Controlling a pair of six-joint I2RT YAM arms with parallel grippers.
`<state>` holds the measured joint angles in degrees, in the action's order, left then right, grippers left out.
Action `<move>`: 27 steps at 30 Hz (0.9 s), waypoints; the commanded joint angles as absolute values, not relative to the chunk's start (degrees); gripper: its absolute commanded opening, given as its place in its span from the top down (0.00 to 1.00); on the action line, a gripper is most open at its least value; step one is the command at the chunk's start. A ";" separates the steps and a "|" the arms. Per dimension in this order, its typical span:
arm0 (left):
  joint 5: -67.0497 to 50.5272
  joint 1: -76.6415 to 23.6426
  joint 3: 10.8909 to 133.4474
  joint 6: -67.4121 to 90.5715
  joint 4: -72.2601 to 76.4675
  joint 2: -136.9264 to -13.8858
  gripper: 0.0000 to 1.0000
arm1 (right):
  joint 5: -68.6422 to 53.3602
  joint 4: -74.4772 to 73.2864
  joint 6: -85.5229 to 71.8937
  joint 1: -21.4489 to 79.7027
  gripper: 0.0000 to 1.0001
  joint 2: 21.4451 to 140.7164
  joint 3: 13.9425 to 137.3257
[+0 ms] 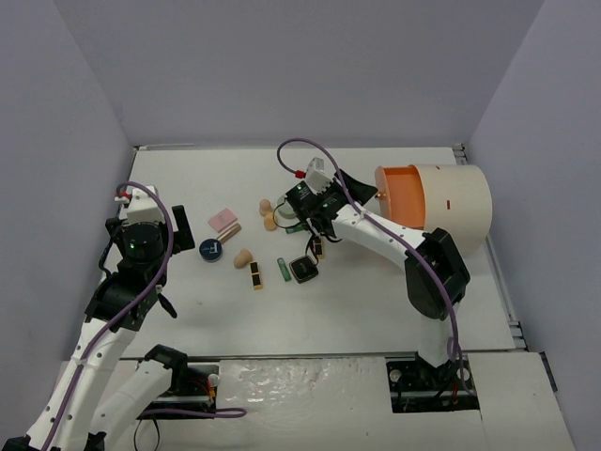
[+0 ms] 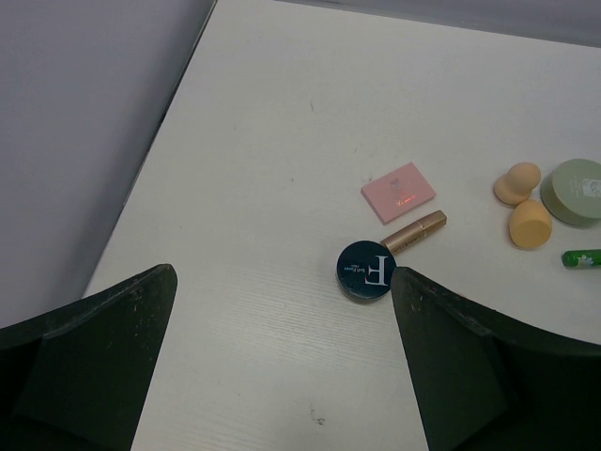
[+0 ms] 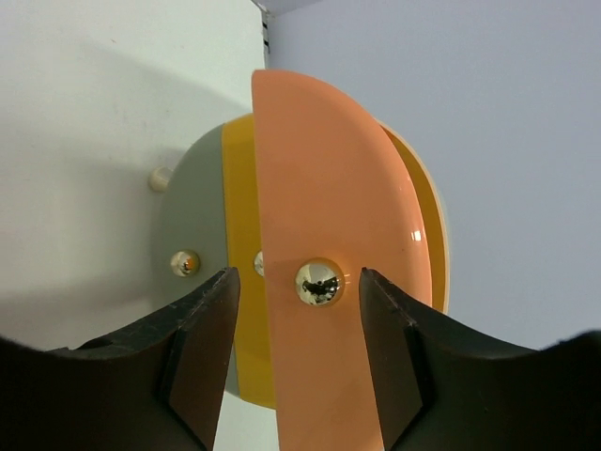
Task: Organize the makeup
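From the top, the makeup (image 1: 244,256) is seen scattered over the middle of the desk (image 1: 376,315), left of a cream drum (image 1: 455,207) by the right edge.

At the left wrist, a pale "F" is read on a blue compact (image 2: 364,271). The print on the pink palette (image 2: 398,192) is too small to read. The left claw (image 2: 284,274) is spread wide.

At the right wrist, the right claw (image 3: 299,279) is parted around the gold knob (image 3: 318,282) of an orange drawer (image 3: 329,188), not touching it.

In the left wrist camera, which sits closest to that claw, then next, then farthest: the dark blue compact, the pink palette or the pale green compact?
From the left gripper:
1. Dark blue compact, just ahead of the fingertips.
2. Pink palette, a little beyond that compact.
3. Pale green compact, far off at the right edge.
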<state>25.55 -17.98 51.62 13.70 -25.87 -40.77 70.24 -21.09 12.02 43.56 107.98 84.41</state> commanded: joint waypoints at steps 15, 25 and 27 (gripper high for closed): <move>26.12 -17.58 52.47 13.89 -23.20 -41.33 0.03 | 28.51 -21.12 -8.73 42.38 0.14 103.64 100.57; 25.40 -17.67 52.47 13.97 -23.12 -41.40 0.03 | 20.57 -16.26 -17.04 35.51 0.33 110.46 99.31; 25.40 -17.61 52.47 14.03 -23.12 -41.45 0.03 | 20.46 -15.93 -17.77 35.34 0.34 112.42 100.09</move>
